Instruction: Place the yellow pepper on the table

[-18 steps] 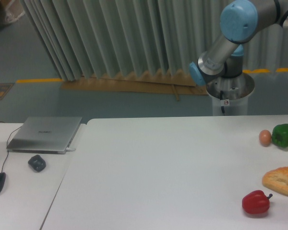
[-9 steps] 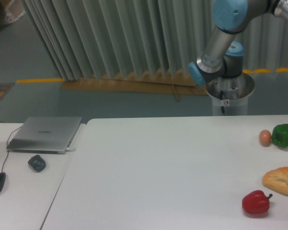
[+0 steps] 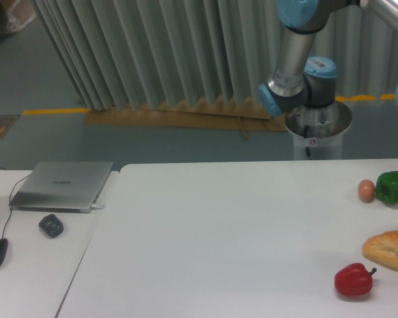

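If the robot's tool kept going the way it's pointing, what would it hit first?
That cannot be told: the tool is out of the picture. Only the arm's elbow and base joints show, behind the table. The yellow pepper is not visible either.

One fixed camera faces the table from its front, looking slightly down.

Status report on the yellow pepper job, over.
Gripper out of frame. Yellow pepper not visible. Table holds red pepper, green pepper, egg, bread at right edge.
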Controlling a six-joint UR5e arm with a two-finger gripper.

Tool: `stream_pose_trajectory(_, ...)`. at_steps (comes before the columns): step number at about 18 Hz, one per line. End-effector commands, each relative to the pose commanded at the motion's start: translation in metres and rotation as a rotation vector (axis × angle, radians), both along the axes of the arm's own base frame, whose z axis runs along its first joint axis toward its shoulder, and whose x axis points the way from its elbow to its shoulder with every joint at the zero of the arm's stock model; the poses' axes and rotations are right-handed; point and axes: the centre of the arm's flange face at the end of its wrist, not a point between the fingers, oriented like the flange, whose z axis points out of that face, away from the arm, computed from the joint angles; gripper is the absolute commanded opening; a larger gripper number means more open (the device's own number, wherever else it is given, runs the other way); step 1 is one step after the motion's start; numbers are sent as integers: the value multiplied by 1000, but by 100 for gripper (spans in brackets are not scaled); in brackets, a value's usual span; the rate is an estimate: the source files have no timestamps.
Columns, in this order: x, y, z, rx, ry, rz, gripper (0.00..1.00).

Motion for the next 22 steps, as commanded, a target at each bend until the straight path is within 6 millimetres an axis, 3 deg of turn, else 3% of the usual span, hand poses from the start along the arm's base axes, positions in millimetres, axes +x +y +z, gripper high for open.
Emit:
stream_pose_trajectory(6,70,39,-28,-87,-20,-123,42)
stream_pose_trajectory(9,84,48,-34,-98,-21,-146,42)
stream_pose_trajectory(19,85,67,-46,-73,12,-114,43)
stream_pose_trajectory(22,86,70,-47,-65,31,-110,49)
